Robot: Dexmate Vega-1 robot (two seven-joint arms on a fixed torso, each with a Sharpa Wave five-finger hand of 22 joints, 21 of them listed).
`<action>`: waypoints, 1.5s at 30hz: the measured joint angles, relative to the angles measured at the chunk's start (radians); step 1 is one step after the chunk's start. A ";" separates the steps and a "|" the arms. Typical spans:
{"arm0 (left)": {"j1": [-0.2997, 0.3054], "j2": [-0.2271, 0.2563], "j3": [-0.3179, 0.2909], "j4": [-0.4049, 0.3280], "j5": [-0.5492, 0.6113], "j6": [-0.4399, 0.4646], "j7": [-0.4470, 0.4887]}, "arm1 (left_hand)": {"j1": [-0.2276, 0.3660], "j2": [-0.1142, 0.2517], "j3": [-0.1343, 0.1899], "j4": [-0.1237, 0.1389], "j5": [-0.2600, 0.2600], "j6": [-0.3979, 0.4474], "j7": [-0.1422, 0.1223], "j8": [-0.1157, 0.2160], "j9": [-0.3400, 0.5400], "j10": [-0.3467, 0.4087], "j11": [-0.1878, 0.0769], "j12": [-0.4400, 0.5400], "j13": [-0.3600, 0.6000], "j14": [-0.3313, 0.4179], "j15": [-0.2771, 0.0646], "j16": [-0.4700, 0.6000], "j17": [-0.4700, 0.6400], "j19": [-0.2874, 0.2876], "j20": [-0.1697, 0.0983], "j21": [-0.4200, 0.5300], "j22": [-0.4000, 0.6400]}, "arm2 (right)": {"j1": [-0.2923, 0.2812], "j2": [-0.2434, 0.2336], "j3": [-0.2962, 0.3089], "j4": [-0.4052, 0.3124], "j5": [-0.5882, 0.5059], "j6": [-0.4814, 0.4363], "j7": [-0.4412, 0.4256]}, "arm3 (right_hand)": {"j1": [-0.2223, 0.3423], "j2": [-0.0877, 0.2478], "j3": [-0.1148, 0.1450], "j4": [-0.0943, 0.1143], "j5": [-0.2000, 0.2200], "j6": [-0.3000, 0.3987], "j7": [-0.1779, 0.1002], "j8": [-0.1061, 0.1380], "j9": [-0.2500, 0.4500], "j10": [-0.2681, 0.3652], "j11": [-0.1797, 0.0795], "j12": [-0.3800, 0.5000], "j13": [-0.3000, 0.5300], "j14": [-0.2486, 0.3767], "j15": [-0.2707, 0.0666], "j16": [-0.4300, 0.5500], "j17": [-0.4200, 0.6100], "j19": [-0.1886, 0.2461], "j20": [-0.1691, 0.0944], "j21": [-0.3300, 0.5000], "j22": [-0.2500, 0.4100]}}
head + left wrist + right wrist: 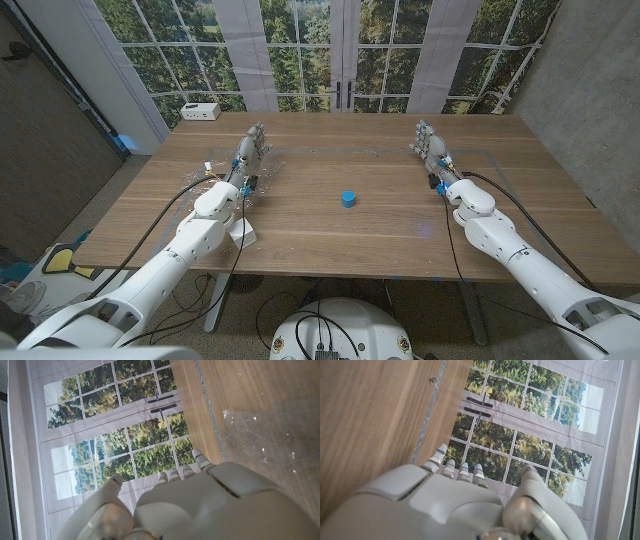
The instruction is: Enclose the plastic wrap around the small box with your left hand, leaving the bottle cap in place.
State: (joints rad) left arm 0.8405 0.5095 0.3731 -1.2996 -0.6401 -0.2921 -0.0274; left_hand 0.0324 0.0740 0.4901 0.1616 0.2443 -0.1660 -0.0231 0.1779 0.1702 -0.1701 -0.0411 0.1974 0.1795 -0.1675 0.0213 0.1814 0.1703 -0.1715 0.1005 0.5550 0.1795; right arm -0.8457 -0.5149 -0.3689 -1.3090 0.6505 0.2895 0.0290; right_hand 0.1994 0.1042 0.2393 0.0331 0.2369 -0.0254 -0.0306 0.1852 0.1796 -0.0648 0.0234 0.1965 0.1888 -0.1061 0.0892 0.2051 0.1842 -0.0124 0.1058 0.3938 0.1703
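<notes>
Plastic wrap [232, 178] lies crinkled on the wooden table [330, 230] at its left side, beneath and around the left hand [249, 150]; the small box cannot be made out. Left hand's fingers are extended and hold nothing. Right hand [430, 142] stands on the table's right side, fingers straight, empty. Blue bottle cap [347, 199] sits near table centre, well apart from both hands.

My left arm [205, 225] covers part of the wrap [215, 180], and a white shape [243, 230] peeks out beneath it, too hidden to name. In my left wrist view the wrap [270, 435] runs off the right edge.
</notes>
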 measured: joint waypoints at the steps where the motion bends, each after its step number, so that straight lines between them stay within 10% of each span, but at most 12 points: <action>1: 0.000 0.000 0.000 0.000 0.001 0.000 0.000 | 0.000 0.000 0.000 0.000 0.000 0.000 0.000 0.001 0.000 0.000 0.000 0.000 0.000 0.000 0.000 0.000 0.000 0.000 0.000 0.000 0.000 | 0.000 0.000 0.000 -0.001 0.000 0.000 0.000 | 0.000 0.000 0.000 0.000 0.000 0.000 0.000 0.000 0.000 0.000 0.000 0.000 0.000 0.000 0.000 0.000 0.000 0.000 0.000 0.000 0.000; 14: 0.011 0.025 0.015 -0.021 0.123 -0.048 0.075 | 0.012 0.012 0.007 -0.019 0.000 -0.009 -0.023 0.022 0.005 -0.002 0.039 0.027 0.000 -0.003 0.094 0.015 0.003 -0.003 0.079 0.004 0.005 | -0.012 -0.009 0.001 -0.027 -0.002 -0.015 -0.012 | 0.004 -0.004 0.000 0.000 0.000 0.000 0.000 0.000 0.000 0.000 0.000 0.000 0.000 0.000 0.000 0.000 0.000 0.000 0.000 0.000 0.000; 20: 0.014 0.049 0.029 -0.032 0.217 -0.086 0.131 | 0.039 0.022 0.021 -0.040 -0.010 -0.009 -0.024 0.038 0.005 -0.002 0.106 0.047 0.005 -0.003 0.104 0.023 0.005 -0.003 0.090 0.004 0.005 | -0.012 -0.009 -0.001 -0.031 -0.005 -0.019 -0.016 | 0.004 -0.004 0.004 -0.004 0.000 0.000 0.000 0.004 0.000 0.000 0.000 0.000 0.005 0.000 0.000 0.000 0.000 0.000 0.000 0.000 0.000; 30: 0.012 0.081 0.045 -0.045 0.393 -0.139 0.221 | 0.066 0.032 0.033 -0.061 -0.023 0.062 -0.018 0.038 0.005 0.012 0.129 0.062 0.009 0.019 0.108 0.031 0.005 -0.005 0.098 0.009 0.005 | -0.012 -0.008 -0.007 -0.036 -0.012 -0.026 -0.023 | 0.004 -0.004 0.004 -0.004 0.000 0.000 0.000 0.008 0.000 0.004 0.004 0.000 0.005 0.000 0.000 0.000 0.000 0.000 0.000 -0.007 0.000; 45: 0.017 0.138 0.054 -0.102 0.635 -0.162 0.343 | 0.082 0.042 0.046 -0.089 -0.041 0.124 -0.020 0.038 0.004 0.092 0.088 0.070 0.009 0.108 0.086 0.038 0.004 0.047 0.103 0.019 0.009 | -0.011 -0.007 -0.012 -0.044 -0.016 -0.029 -0.027 | 0.009 0.001 0.008 -0.008 0.000 0.011 0.000 0.008 0.000 0.013 0.005 0.007 0.004 0.000 0.000 0.000 0.000 0.005 0.005 -0.007 0.000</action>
State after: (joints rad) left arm 0.8574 0.6479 0.4271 -1.4013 -0.0048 -0.4546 0.3159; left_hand 0.1144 0.1163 0.5359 0.0727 0.2031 -0.0421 -0.0430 0.2156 0.1747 -0.0781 0.0466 0.2672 0.1889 -0.0594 0.1072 0.2199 0.1747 -0.1247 0.2030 0.5740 0.1888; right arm -0.8569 -0.5220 -0.3808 -1.3532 0.6343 0.2608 0.0017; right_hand 0.2084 0.1056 0.2474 0.0248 0.2368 -0.0141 -0.0305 0.1927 0.1793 -0.0514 0.0288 0.2037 0.1932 -0.1059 0.0890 0.2050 0.1840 -0.0069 0.1110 0.3869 0.1701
